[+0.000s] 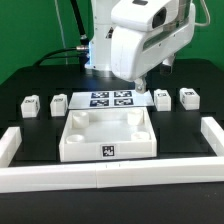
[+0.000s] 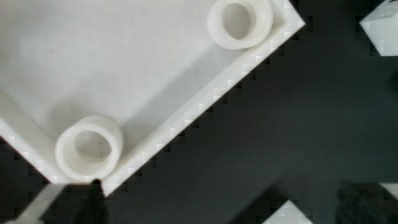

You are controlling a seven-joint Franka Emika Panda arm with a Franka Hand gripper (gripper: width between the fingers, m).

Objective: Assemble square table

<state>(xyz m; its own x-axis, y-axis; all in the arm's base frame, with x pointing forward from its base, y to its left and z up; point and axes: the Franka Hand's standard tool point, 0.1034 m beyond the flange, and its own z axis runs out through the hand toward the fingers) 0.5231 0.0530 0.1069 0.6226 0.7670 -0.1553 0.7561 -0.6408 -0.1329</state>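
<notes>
Four legs (image 1: 59,102), one tabletop (image 1: 72,150), one marker board (image 1: 112,99)

Two legs (image 1: 59,101) either side of marker board (image 1: 111,98) — tabletop (image 1: 80,148) in front.

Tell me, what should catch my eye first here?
The big white robot arm looms at the back. In front of it, in the middle, lies the white square tabletop with its raised rim and round corner sockets. Four small legs sit loose in a row, two on each side of the marker board.
</notes>
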